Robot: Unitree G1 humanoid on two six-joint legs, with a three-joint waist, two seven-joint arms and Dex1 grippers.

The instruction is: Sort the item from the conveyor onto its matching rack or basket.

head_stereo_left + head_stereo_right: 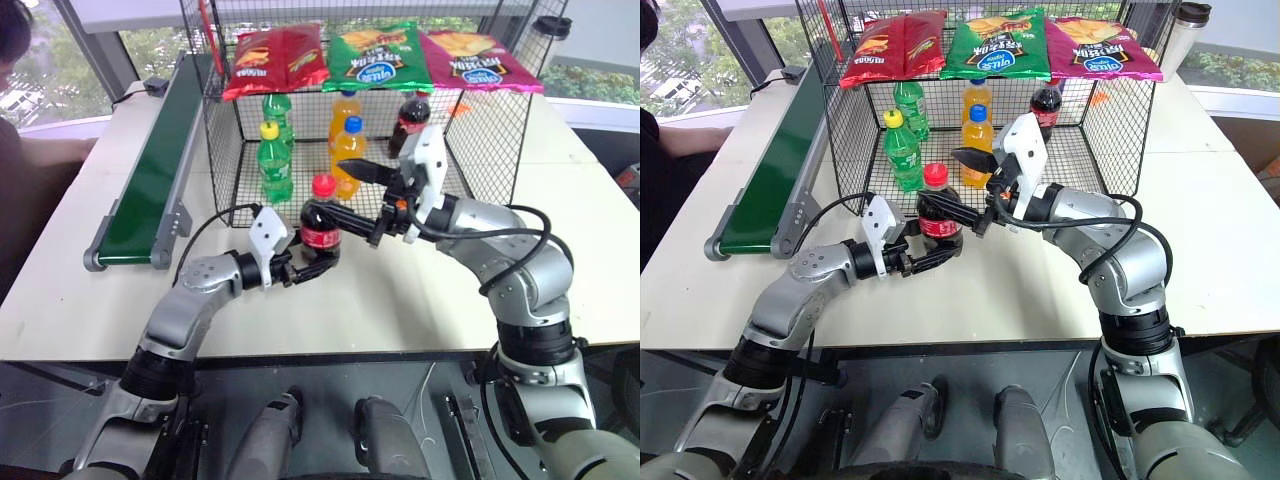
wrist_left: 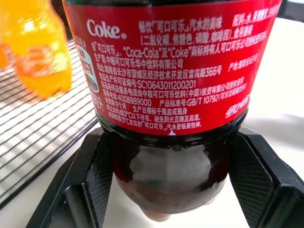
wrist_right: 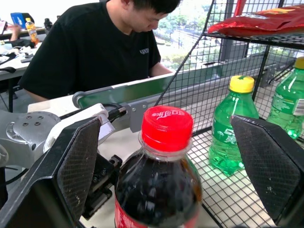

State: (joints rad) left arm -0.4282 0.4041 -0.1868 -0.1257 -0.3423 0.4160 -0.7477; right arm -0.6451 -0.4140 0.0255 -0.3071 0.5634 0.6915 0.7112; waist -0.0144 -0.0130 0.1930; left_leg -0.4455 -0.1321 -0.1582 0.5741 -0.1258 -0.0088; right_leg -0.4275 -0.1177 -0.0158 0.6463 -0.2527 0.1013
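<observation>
We've got the cola bottle [image 1: 321, 222] upright in our left gripper [image 1: 303, 262], fingers clamped on its lower body just under the red label, right in front of the black wire basket [image 1: 224, 140]. Our right gripper [image 1: 365, 205] hovers at the red cap with its fingers spread wide on either side, touching nothing. The conveyor [image 1: 150, 180] sits off to the left, and a person in a black shirt [image 3: 90, 42] sits beyond it.
</observation>
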